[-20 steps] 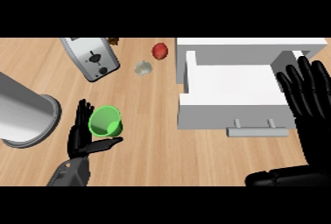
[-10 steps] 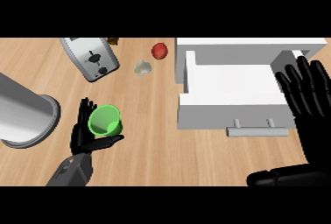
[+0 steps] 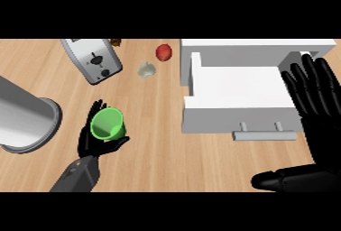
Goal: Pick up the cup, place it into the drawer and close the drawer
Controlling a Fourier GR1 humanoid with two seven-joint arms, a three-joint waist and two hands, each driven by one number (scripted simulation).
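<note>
A green cup (image 3: 108, 124) sits by my left hand (image 3: 94, 141) at the lower left, its open mouth facing up toward me; the fingers and thumb are still open beside it. The white drawer (image 3: 220, 118) stands pulled out at the right, its inside bare, with a grey handle (image 3: 264, 134) on its front. My right hand (image 3: 318, 95) rests open with fingers up over the drawer's right edge.
A large grey metal pot (image 3: 23, 121) lies at the left edge, close to the cup. A toaster (image 3: 92, 60) stands at the back left. A red fruit (image 3: 163, 52) and a garlic bulb (image 3: 146, 69) lie just to the left of the drawer.
My left hand has shifted slightly right, up to the cup. The right hand and the drawer have stayed in place.
</note>
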